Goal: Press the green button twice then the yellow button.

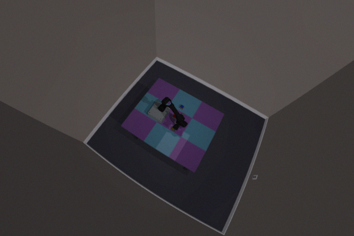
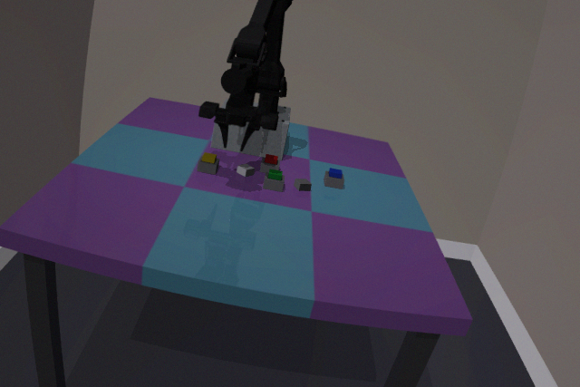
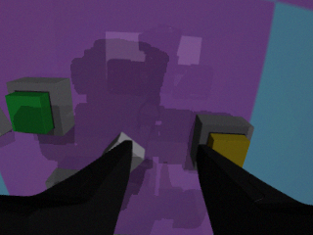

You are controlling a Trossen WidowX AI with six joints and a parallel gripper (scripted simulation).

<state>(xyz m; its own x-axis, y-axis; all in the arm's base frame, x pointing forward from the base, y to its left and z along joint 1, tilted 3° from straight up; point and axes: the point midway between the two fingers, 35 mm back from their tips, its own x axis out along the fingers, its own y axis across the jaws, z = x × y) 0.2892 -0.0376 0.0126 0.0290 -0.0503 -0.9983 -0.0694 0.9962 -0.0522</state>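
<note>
Judging by the pose, the hand (image 2: 237,135) is hanging above the worktop (image 2: 117,195) and needing only to stay high, clear of the white block (image 2: 245,169) beneath it. It is standing partly open, holding and touching nothing, with the yellow button (image 3: 229,147) at wrist-view centre right and the green button (image 3: 29,113) at centre left.

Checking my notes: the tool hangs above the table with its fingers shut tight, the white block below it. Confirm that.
Not quite: the tool hangs above the table with its fingers apart, holding nothing. The wrist view shows the gap, with the white block below.
</note>
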